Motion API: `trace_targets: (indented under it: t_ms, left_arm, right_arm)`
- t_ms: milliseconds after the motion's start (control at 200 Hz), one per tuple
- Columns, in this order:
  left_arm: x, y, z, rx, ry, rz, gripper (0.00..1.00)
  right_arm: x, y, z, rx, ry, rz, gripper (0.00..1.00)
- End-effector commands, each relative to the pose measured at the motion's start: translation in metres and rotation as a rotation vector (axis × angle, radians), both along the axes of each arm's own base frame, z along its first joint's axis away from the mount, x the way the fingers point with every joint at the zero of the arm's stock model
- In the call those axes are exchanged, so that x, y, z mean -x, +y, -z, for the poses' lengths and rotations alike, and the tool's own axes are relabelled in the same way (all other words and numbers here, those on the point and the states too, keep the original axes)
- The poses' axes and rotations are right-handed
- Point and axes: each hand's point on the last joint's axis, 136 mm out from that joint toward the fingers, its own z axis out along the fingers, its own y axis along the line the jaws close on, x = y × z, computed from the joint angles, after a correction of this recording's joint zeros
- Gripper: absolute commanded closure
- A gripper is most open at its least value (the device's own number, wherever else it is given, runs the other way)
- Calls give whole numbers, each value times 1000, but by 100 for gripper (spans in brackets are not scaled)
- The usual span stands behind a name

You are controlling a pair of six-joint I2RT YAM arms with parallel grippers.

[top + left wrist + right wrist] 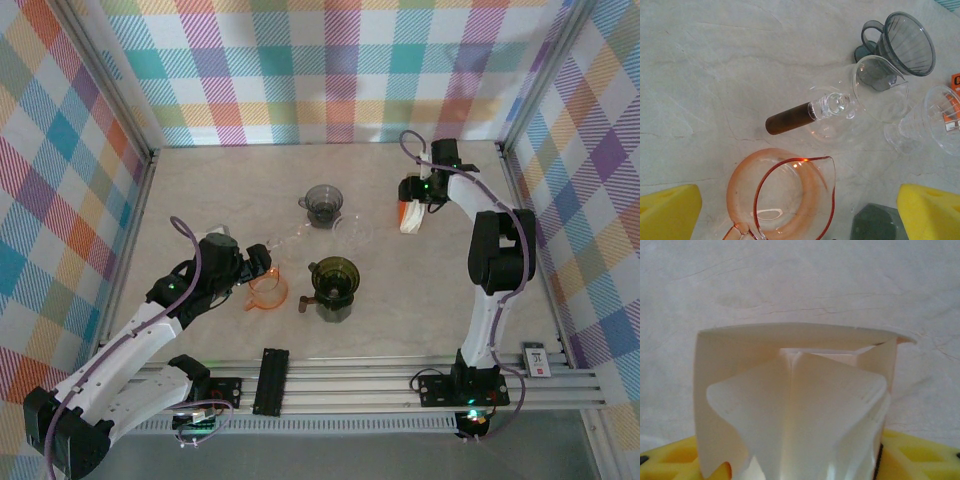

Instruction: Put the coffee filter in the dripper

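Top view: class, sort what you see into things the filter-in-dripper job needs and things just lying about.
For the job (I cannot tell which dripper is meant):
filters
grey dripper
green dripper
handled clear dripper
plain clear dripper

Lying about:
orange jug
card

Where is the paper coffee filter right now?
In the right wrist view the white coffee filter stands between the jaws of the right gripper, on the right side of the table, right of the grey dripper.
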Motion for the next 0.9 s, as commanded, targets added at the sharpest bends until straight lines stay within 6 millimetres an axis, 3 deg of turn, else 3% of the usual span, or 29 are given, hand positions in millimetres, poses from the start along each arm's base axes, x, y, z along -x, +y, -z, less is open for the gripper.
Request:
trace_targets:
  t_ms: [0,245,345,460,625,780,895]
  left_arm:
    - [-6,-3,-16,-3,-43,10,0]
    - [-9,-4,-15,-4,-45,3,0]
    - [-11,-5,-14,-3,-39,5,0]
    - [-13,-8,-14,-1,-34,9,0]
    - [-14,-9,-13,4,-36,10,0]
    - [-14,-10,-12,18,-35,4,0]
    - [-13,-11,-12,32,-36,9,0]
  right_arm:
    - [6,14,6,-41,2,-137,34]
    - [13,14,17,-18,48,-183,29]
    - [13,12,14,-4,35,-164,19]
    - [10,14,-5,-15,-25,-155,11]
    - [10,22,-42,-60,-92,-109,7]
    - [19,31,-75,-93,-153,-56,7]
    - [30,40,-86,-116,-150,9,13]
